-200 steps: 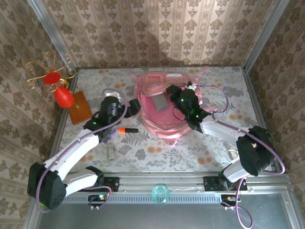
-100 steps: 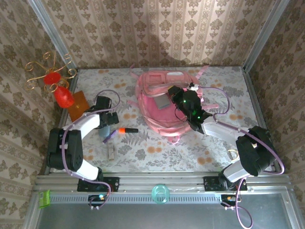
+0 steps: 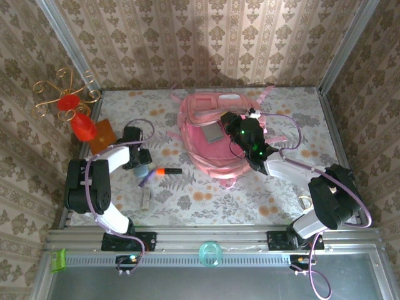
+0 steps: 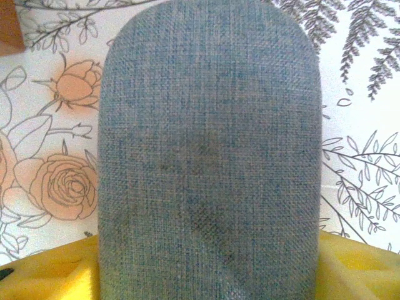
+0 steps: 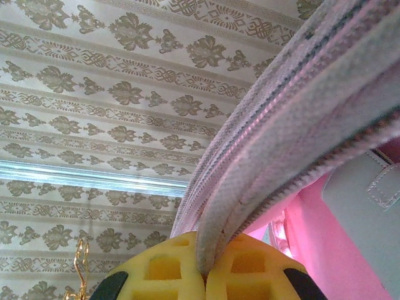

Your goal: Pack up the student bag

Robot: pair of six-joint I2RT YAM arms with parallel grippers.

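1. One pink bag [image 3: 209,134] is laid at far centre.
2. Its zip edge [image 5: 281,125] is pinched by the right gripper [image 5: 205,265].
3. One grey pouch [image 4: 209,156] is seen inside the left gripper [image 3: 139,161], at the left; whether it is gripped cannot be told.

The student bag [image 3: 209,140] is made of soft pink cloth; its zip edge [image 5: 281,137], in the right wrist view, is seen as ribbed woven tape. A rounded object [image 4: 209,156] is covered in coarse grey-blue weave, matt and rough. The counter [image 3: 206,197] is covered in a smooth printed floral sheet. The block [image 3: 103,134] at upper left is seen as brown wood.
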